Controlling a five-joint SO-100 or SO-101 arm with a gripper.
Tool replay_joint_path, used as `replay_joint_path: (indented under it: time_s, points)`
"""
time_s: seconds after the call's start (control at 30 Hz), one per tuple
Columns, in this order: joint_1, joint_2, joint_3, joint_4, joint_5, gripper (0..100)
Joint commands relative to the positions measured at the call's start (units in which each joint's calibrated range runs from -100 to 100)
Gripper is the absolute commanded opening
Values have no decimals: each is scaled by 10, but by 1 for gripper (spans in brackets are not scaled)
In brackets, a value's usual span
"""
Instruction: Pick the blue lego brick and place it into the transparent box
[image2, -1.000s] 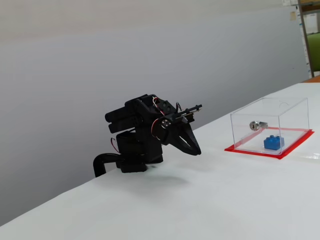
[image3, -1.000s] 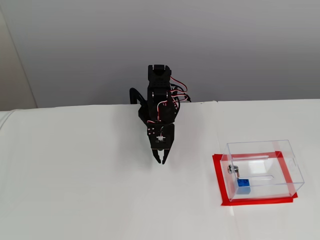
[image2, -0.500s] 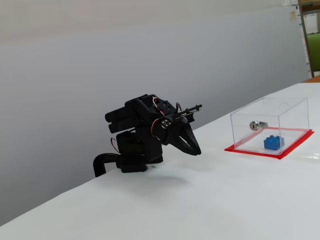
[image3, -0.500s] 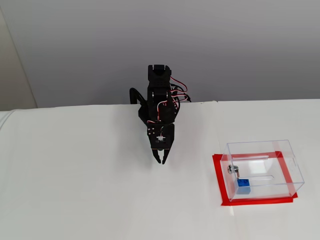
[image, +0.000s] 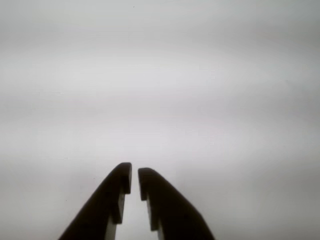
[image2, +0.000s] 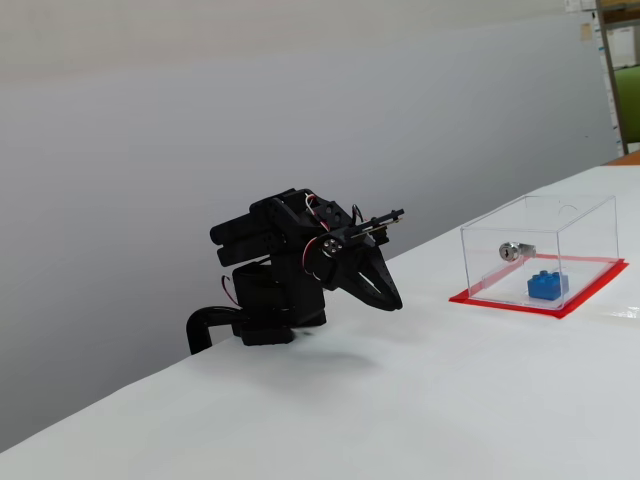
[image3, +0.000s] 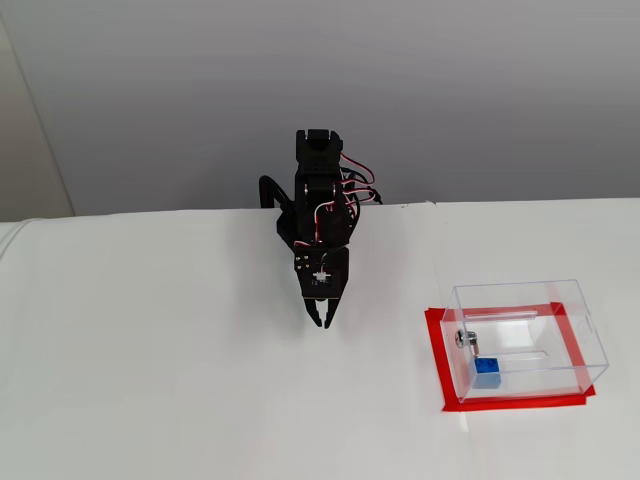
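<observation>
The blue lego brick (image2: 547, 285) lies inside the transparent box (image2: 580, 235), within a red tape outline, near a small silver fitting (image2: 512, 250). In the other fixed view the brick (image3: 486, 372) sits in the box's (image3: 570, 320) near left corner. My gripper (image3: 324, 321) hangs folded close to the arm's base, well to the left of the box, tips just above the white table. In the wrist view its two dark fingertips (image: 134, 177) stand nearly together with a thin gap and nothing between them. It also shows in a fixed view (image2: 392, 300).
The white table (image3: 150, 380) spreads wide around the arm. A grey wall (image2: 150, 150) stands behind it. Shelving (image2: 620, 70) shows at the far right edge of a fixed view.
</observation>
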Motion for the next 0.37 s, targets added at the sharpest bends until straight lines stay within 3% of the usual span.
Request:
replay_joint_path:
  time_s: [0.0, 0.33]
  points:
    - [4, -6, 10, -2, -2, 1]
    - [4, -6, 10, -2, -2, 1]
